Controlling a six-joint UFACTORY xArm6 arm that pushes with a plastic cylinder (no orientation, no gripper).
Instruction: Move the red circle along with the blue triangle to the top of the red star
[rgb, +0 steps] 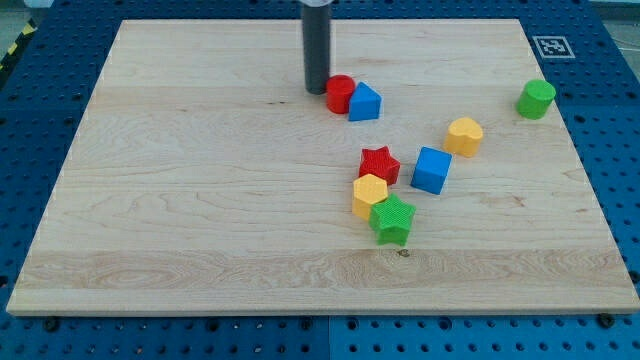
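Note:
The red circle (340, 92) sits near the view's top centre, touching the blue triangle (365, 102) on its right. The red star (379, 164) lies lower down, below and slightly right of that pair, with a gap of bare board between. My tip (317, 90) stands just left of the red circle, touching or almost touching it. The rod rises straight up out of the view's top.
A yellow hexagon (369, 194) and a green star (393, 219) crowd the red star from below. A blue cube (432, 169) lies right of the red star, a yellow heart-like block (464, 135) beyond it, and a green cylinder (536, 98) at far right.

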